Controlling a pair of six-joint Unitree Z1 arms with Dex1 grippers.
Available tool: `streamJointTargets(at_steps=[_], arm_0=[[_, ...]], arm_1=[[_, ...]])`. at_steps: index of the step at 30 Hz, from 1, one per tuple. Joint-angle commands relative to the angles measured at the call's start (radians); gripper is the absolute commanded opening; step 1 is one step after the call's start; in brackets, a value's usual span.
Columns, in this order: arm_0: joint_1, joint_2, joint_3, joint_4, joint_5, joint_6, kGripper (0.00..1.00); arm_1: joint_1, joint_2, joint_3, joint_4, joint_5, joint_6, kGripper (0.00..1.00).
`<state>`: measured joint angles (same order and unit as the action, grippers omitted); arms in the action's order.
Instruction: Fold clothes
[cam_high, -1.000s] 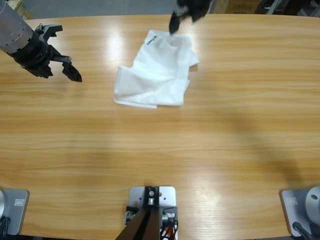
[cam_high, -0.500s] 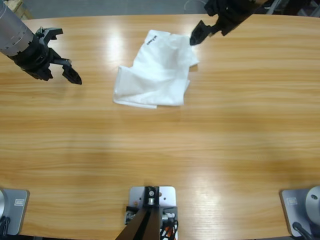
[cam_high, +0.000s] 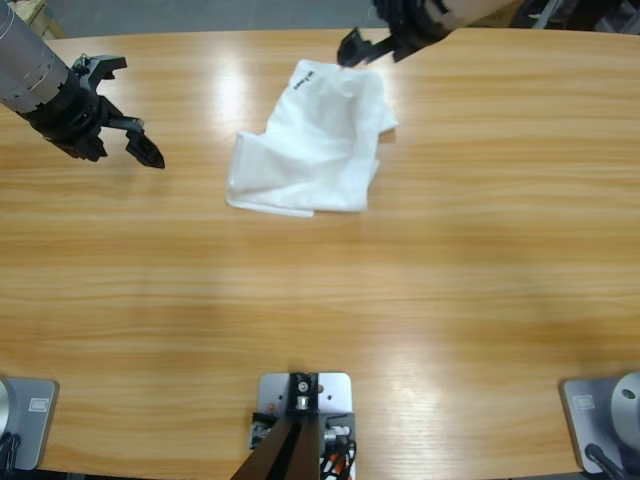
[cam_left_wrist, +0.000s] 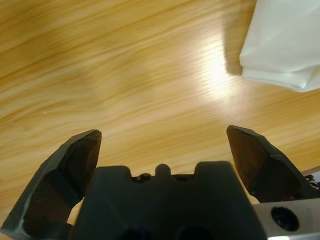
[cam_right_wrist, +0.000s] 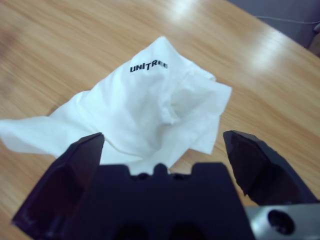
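Observation:
A white T-shirt (cam_high: 315, 140) lies crumpled and partly folded on the far middle of the wooden table, with dark lettering near its top corner. My right gripper (cam_high: 368, 47) hovers open just beyond the shirt's far edge, holding nothing; in the right wrist view the shirt (cam_right_wrist: 145, 110) fills the space ahead of the open right gripper (cam_right_wrist: 162, 140). At the table's far left, well apart from the shirt, my left gripper (cam_high: 140, 110) is open and empty. The left wrist view shows the left gripper (cam_left_wrist: 162, 135) over bare wood, with a shirt corner (cam_left_wrist: 285, 40) at the upper right.
The wooden table (cam_high: 320, 300) stretches wide and bare in front of the shirt and to both sides. Its far edge (cam_high: 220, 34) runs just behind the shirt and the right gripper.
The right gripper swung out to the right of the shirt's top edge, then came back left toward the shirt's far edge. The shirt and the left arm have stayed put.

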<state>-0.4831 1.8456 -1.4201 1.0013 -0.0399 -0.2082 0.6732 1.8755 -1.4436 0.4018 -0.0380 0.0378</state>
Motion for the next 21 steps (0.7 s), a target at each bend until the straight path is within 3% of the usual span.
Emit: streamJointTargets(at_steps=[1, 21], arm_0=[[-0.002, 0.014, 0.039, -0.013, -0.017, 0.013, 0.996], [0.0, 0.029, 0.041, -0.015, -0.017, 0.013, 0.996]], arm_1=[[0.021, 0.128, 0.049, -0.058, 0.056, 0.029, 0.964], [-0.009, 0.261, -0.031, -0.053, 0.083, 0.036, 0.908]])
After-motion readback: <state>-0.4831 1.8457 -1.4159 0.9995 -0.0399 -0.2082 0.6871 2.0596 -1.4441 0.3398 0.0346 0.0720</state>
